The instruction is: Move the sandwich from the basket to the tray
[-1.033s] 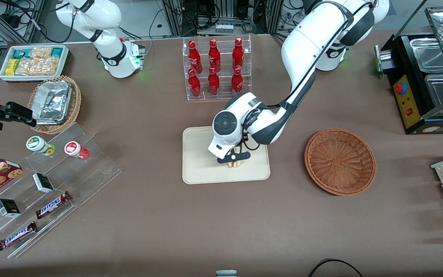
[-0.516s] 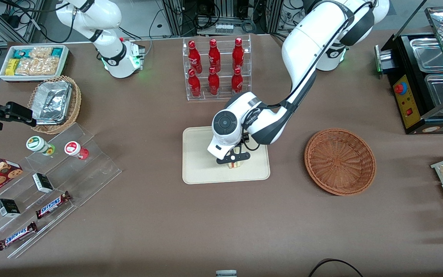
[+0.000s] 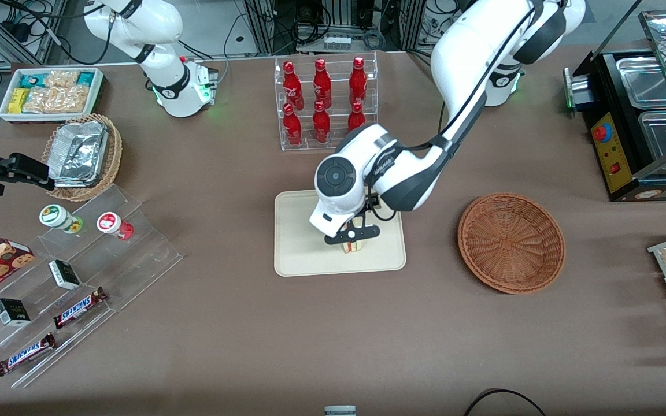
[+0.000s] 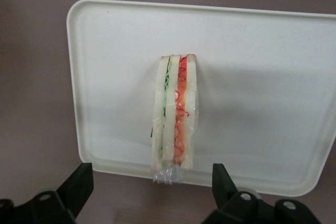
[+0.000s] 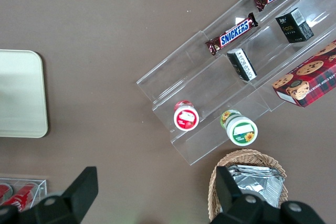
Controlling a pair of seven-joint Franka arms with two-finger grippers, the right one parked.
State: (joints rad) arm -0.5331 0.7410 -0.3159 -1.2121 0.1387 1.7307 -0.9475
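The sandwich (image 3: 352,247), pale bread with green and red filling, stands on its edge on the cream tray (image 3: 298,242). In the left wrist view the sandwich (image 4: 175,111) rests on the tray (image 4: 252,77) with a bit of clear wrap at its end. My gripper (image 3: 351,236) hangs just above the sandwich, open, its black fingers (image 4: 79,184) wide apart and clear of the bread, nothing held. The reddish-brown basket (image 3: 511,241) sits empty beside the tray, toward the working arm's end of the table.
A clear rack of red bottles (image 3: 324,101) stands farther from the camera than the tray. A tan basket with foil trays (image 3: 81,156), a white snack bin (image 3: 51,92) and an acrylic shelf with snacks (image 3: 73,283) lie toward the parked arm's end. A black appliance (image 3: 639,115) stands at the working arm's end.
My gripper and wrist have risen a little above the sandwich, which stays standing on the tray. The arm's upper links have shifted slightly.
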